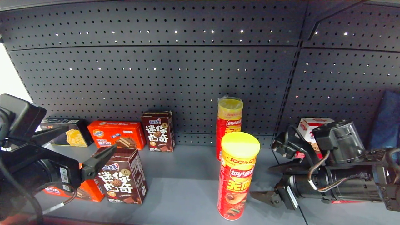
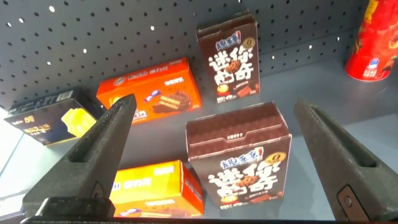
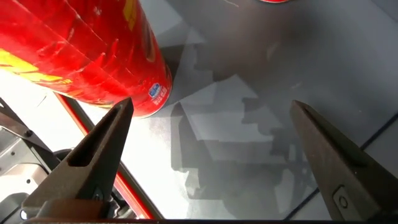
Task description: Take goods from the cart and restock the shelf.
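At the front edge of the grey shelf (image 1: 187, 181), the left end effector (image 1: 90, 137) hangs with its fingers spread wide and nothing between them. From the left wrist view the end effector (image 2: 213, 102) frames the front brown cookie box (image 2: 242, 155). In the head view one fingertip lies over the top corner of that box (image 1: 123, 176), and it cannot be told whether they touch. Just beside this box, toward the robot's left, a front orange wafer box (image 1: 89, 192) lies flat, partly hidden behind the arm. On the robot's right, the right end effector (image 1: 260, 182) lies low over the shelf, its fingers also spread and gripping nothing. Just beside it the front chip can (image 1: 238, 175) stands upright with its yellow lid on. The right wrist view shows the can's red base (image 3: 81, 50) close to one finger of the end effector (image 3: 211, 104). Farther back, along the perforated back panel (image 1: 156, 72), stand a black-and-yellow box (image 1: 67, 132), a rear orange wafer box (image 1: 115, 134), a rear brown cookie box (image 1: 158, 131) and a rear chip can (image 1: 229, 125) directly behind the front one. A white-and-red box (image 1: 311, 128) sits behind the right arm.
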Controlling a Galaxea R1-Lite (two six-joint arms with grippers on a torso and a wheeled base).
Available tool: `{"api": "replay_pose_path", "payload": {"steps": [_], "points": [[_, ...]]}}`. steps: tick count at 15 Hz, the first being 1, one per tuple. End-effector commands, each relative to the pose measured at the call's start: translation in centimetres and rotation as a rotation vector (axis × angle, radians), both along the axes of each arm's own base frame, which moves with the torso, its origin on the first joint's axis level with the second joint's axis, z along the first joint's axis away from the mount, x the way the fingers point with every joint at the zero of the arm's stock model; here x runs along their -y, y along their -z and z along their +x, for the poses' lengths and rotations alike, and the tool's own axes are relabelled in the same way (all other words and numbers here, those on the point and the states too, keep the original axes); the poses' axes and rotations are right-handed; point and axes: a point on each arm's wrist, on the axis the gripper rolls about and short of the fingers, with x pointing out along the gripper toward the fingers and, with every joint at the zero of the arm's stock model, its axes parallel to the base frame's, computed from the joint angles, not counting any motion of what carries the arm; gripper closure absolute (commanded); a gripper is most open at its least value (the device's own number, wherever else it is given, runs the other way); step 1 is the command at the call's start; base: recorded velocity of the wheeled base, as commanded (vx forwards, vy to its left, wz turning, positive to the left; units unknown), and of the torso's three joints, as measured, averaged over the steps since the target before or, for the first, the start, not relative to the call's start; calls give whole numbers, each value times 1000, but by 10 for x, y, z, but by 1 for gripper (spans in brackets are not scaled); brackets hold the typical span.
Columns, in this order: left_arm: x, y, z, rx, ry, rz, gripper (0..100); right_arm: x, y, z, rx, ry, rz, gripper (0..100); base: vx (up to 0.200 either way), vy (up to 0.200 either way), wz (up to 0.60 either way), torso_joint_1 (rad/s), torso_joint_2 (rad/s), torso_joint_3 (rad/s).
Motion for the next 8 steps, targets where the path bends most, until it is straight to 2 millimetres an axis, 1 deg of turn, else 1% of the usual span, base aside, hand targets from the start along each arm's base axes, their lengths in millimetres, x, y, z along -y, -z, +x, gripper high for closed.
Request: {"api": "replay_pose_path", "payload": {"steps": [1, 2, 4, 5, 6, 7, 8], "points": [[-3, 2, -7, 5, -1, -2, 0, 17, -28, -13, 97, 31, 62, 0, 0, 0, 0, 0, 0, 0], [-6, 5, -11, 7, -4, -1, 0, 28, -43, -21, 153, 52, 97, 0, 0, 0, 0, 0, 0, 0], [-11, 4, -21, 32, -10, -13, 0, 57, -73, -45, 287, 130, 159, 0, 0, 0, 0, 0, 0, 0], [-12, 3, -24, 45, -10, -19, 0, 65, -79, -53, 320, 151, 174, 0, 0, 0, 0, 0, 0, 0], [-18, -1, -35, 84, -21, -36, 0, 90, -91, -72, 409, 241, 201, 0, 0, 0, 0, 0, 0, 0], [-22, -3, -43, 114, -48, -42, 0, 106, -97, -89, 475, 306, 212, 0, 0, 0, 0, 0, 0, 0], [-26, -2, -50, 130, -74, -47, 0, 117, -98, -107, 530, 363, 219, 0, 0, 0, 0, 0, 0, 0]]}}
